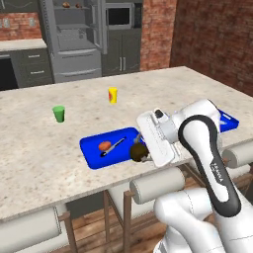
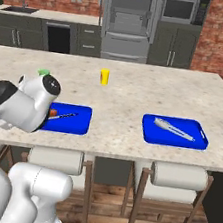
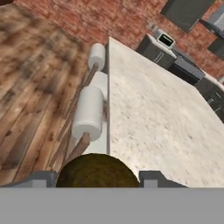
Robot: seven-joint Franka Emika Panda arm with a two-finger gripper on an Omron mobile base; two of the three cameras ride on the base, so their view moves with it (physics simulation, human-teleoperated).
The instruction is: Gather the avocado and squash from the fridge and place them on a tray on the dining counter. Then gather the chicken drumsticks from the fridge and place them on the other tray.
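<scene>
The avocado (image 3: 97, 170) sits between the two dark finger tips of the gripper (image 1: 140, 151), a dull olive-brown ball with a tip on either side of it. It looks nearly round from here, so I cannot tell which way its long axis runs. The jaws stand moderately wide, clasped on the avocado and nothing else. In the left base view the fruit hangs just at the near rim of the tray (image 1: 94, 153), close above its front right corner.

On that blue tray the squash (image 1: 105, 146) already lies, a small orange-red lump toward the middle, with a slim dark-handled utensil (image 1: 114, 147) beside it, slanting from lower left to upper right. The tray rests near the front edge of the dining counter (image 1: 74, 94), its long side along that edge.

The arm rises from the base, bends sharply at the elbow and reaches back left, the hand turned sideways so the fingers point along the counter rather than straight down; the hand view looks down the counter's length, past white padded stools (image 3: 89, 111) tucked along its edge.

The other tray (image 2: 200, 142) lies well apart to the right, holding pale tongs (image 2: 174, 129). A green cup (image 1: 59, 113) and a yellow cup (image 1: 113, 95) stand farther back on the stone top.
</scene>
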